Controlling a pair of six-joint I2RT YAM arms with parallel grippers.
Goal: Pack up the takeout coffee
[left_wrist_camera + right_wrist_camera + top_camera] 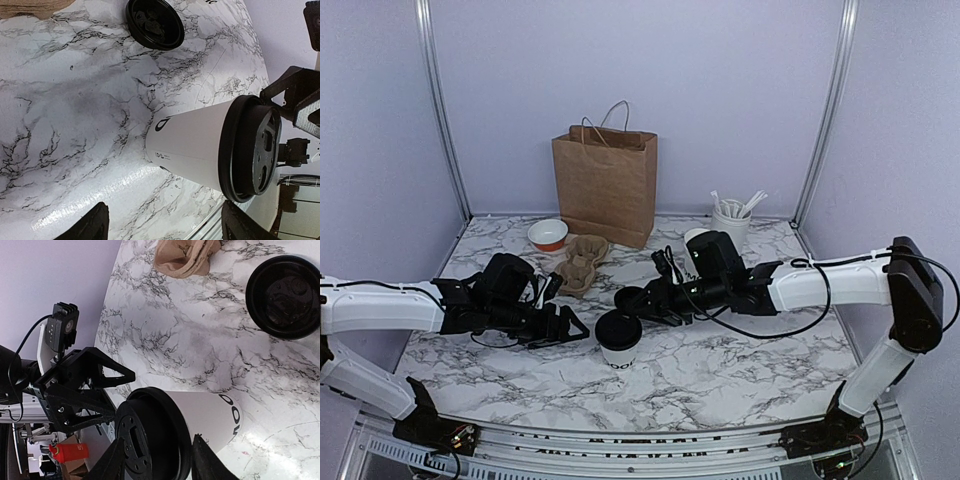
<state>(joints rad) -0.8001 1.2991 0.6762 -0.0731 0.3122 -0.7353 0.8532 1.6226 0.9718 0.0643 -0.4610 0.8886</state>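
The takeout coffee cup point(618, 345), white with dark lettering and a black lid on it, stands upright at the table's near middle. It also shows in the left wrist view point(192, 147) and the right wrist view point(210, 412). My left gripper point(576, 330) is open and empty just left of the cup; in its own view point(165, 222) the cup stands beyond the fingers. My right gripper point(625, 300) is close behind the cup's top. In its own view point(157, 450) its fingers stand apart, one over the lid, one beside the cup wall, holding nothing.
A second black lid point(154, 22) lies upside down on the marble, also in the right wrist view point(282, 296). A brown paper bag point(607, 180) stands at the back. A pulp carrier point(582, 262), a red-and-white bowl point(548, 235) and a cup of stirrers point(732, 222) sit nearby.
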